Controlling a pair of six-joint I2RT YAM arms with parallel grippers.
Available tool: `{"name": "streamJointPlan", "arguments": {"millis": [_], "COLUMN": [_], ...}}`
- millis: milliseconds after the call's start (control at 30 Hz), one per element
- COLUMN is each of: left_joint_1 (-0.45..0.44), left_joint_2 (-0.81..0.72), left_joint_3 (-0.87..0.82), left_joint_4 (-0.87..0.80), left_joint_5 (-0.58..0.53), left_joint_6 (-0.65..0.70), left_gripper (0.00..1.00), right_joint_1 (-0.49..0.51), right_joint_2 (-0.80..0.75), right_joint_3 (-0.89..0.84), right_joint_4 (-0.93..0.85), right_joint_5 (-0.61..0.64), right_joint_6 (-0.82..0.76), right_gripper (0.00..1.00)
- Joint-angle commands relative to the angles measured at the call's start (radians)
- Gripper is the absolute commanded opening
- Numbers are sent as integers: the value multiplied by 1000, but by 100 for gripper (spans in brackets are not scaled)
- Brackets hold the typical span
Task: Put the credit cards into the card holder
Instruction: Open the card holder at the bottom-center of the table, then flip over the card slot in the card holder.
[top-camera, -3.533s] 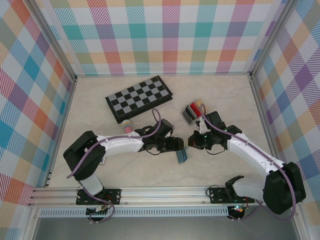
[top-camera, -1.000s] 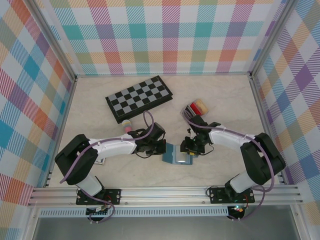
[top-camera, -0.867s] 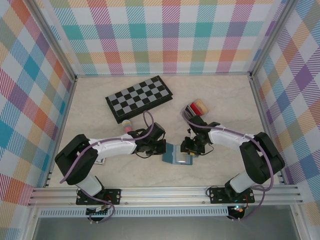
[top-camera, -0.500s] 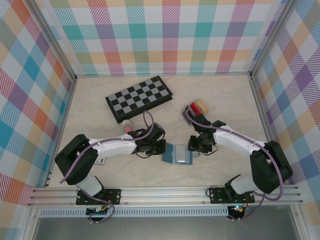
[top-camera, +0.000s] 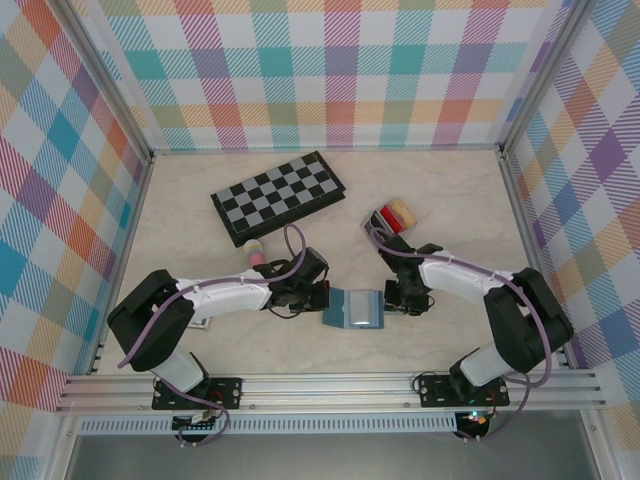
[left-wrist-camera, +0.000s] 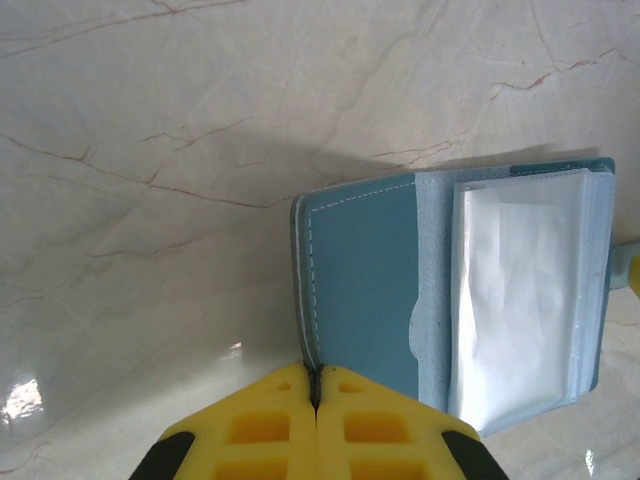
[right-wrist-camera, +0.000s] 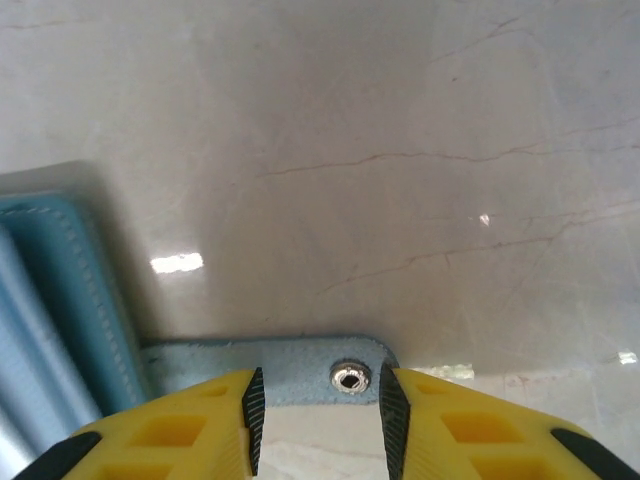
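A pale, marble-patterned table (top-camera: 200, 260) stands inside pastel plaid walls (top-camera: 340, 80), seen from above. The card holder (top-camera: 355, 308), a teal wallet, lies open and flat near the front centre, directly between the two grippers. The left gripper (top-camera: 322, 297) meets its left edge and the right gripper (top-camera: 397, 300) sits at its right edge. The credit cards (top-camera: 390, 215), red and tan, stand in a small grey tray (top-camera: 371, 230) behind the right arm, well apart from the wallet. A checkerboard (top-camera: 280, 197) lies at the back left, and bare table stretches in front of the wallet and to the far right. From the left wrist, the left gripper (left-wrist-camera: 314, 385) has its yellow fingers pressed together on the edge of the card holder (left-wrist-camera: 360, 290), whose clear plastic sleeves (left-wrist-camera: 520, 290) show inside. From the right wrist, the right gripper (right-wrist-camera: 320, 405) has its jaws apart, straddling the metal snap (right-wrist-camera: 350, 377) on the wallet's closing tab (right-wrist-camera: 280, 365).
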Motion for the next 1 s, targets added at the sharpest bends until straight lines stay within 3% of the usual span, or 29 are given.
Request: {"name": "streamJointPlan", "arguments": {"millis": [0, 167, 333, 533, 633, 967], "left_joint_1": [10, 10, 10, 9, 10, 9], "left_joint_2": [-7, -1, -10, -14, -14, -11], "left_joint_3": [-19, -30, -36, -32, -30, -28], "left_joint_4": [1, 21, 33, 35, 38, 38], "left_joint_5": [0, 8, 4, -4, -2, -1], "left_joint_6": [-7, -18, -29, -33, -34, -38], "left_gripper": [0, 0, 0, 0, 0, 0], "right_joint_1": [8, 7, 7, 7, 24, 62], "right_joint_2": [39, 17, -124, -227, -212, -42], "right_joint_3": [0, 16, 57, 72, 66, 61], "right_joint_4": [13, 9, -28, 67, 131, 162], "right_joint_5": [7, 2, 17, -162, -239, -247], "right_joint_6": [7, 8, -22, -43, -30, -17], "right_gripper": [38, 38, 41, 44, 44, 43]}}
